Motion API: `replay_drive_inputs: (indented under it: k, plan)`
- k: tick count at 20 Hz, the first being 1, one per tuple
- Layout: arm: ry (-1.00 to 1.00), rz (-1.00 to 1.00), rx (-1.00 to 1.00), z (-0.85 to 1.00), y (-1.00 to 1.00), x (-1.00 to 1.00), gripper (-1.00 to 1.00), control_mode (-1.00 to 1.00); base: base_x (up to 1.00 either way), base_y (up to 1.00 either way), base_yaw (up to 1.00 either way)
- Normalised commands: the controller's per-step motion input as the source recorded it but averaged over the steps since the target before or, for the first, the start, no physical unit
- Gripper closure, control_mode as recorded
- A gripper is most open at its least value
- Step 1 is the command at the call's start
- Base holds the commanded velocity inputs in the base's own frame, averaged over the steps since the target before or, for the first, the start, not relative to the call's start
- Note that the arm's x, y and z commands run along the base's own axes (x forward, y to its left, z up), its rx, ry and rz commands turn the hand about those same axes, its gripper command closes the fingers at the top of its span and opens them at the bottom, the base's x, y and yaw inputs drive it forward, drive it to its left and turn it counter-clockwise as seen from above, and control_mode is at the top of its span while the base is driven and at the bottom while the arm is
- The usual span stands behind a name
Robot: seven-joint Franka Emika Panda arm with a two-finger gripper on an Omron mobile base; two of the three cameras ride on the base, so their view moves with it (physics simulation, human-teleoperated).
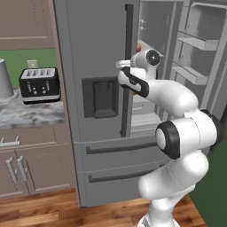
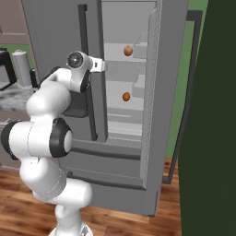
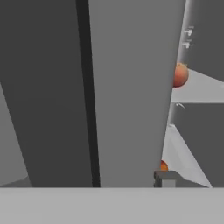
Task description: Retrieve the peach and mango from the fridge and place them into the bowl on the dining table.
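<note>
Right base view: my arm reaches toward the fridge, right door open; the peach sits on an upper shelf, the mango on the shelf below. No legible writing anywhere. I cannot tell my gripper's finger spread.
</note>
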Motion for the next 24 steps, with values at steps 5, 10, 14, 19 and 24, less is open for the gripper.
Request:
replay_drive_inputs:
  k: [5, 10, 14, 19, 24]
  plan:
    - [0.24, 0.00, 0.00, 0.09, 0.02, -0.20, 1.00, -1.00, 0.00, 0.00, 0.00]
    - [0.29, 0.00, 0.00, 0.29, 0.17, -0.90, 1.00, -1.00, 0.00, 0.00, 0.00]
    - [0.21, 0.00, 0.00, 0.24, 0.46, -1.00, 1.00, -1.00, 0.00, 0.00, 0.00]
    - [0.08, 0.00, 0.00, 0.06, 0.73, -1.00, 1.00, -1.00, 0.00, 0.00, 0.00]
    - [0.01, 0.00, 0.00, 0.00, 0.90, -1.00, 1.00, -1.00, 0.00, 0.00, 0.00]
